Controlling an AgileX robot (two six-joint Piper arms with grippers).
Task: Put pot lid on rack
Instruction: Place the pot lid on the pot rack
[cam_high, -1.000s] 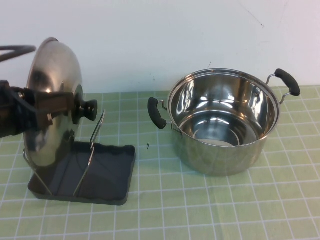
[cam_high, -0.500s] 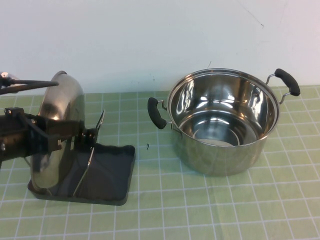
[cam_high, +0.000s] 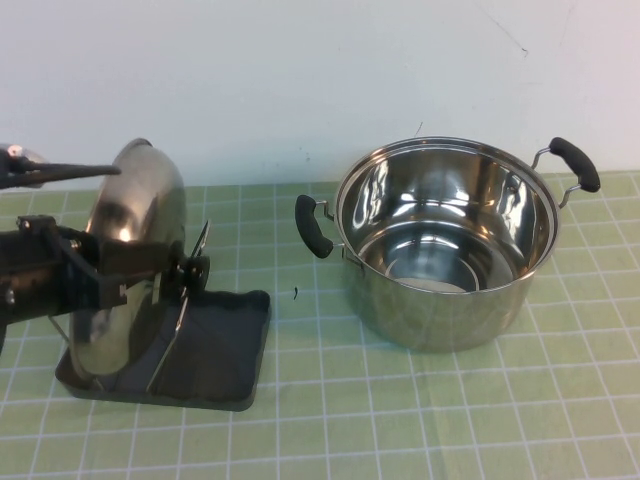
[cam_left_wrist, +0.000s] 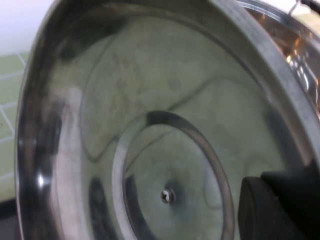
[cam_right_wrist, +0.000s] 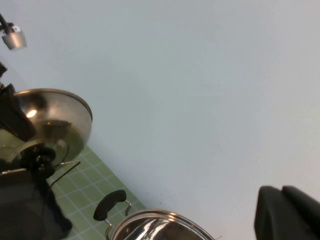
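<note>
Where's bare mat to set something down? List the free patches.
Free: the front strip of mat below the rack and pot, and the gap between them. Crowded: the rack, where the left gripper holds the pot lid. Right gripper: raised, off-table.

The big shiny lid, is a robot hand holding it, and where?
Yes. The left gripper holds the pot lid across its edge, over the rack. The right gripper holds nothing.
</note>
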